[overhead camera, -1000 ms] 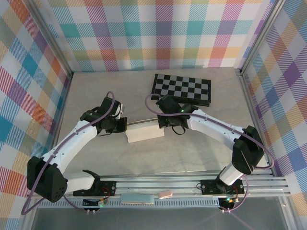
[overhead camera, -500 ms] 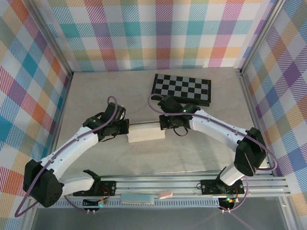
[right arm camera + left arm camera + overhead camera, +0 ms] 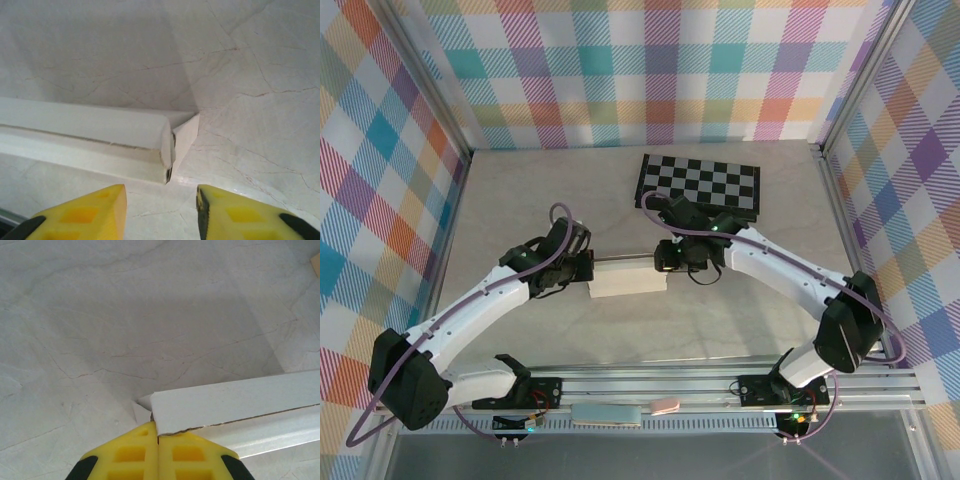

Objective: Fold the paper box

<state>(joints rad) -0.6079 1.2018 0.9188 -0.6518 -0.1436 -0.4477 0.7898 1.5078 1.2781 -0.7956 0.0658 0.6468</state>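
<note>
The paper box point(image 3: 100, 132) is matt, thin white card; the table point(image 3: 125, 315) is smooth, pale, veined like stone; the fingers point(image 3: 125, 456) are yellow plastic.

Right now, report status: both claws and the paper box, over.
Left claw shut on paper box, left end. Right claw open, short of its right end, holding nothing. Chessboard behind, apart from box.

Overhead, wrist close-ups; shared paper box point(image 3: 627, 283)

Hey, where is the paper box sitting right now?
In the top view the paper box lies mid-table between the left gripper, pinching its left end, and the open right gripper, on the near side of the chessboard.
</note>
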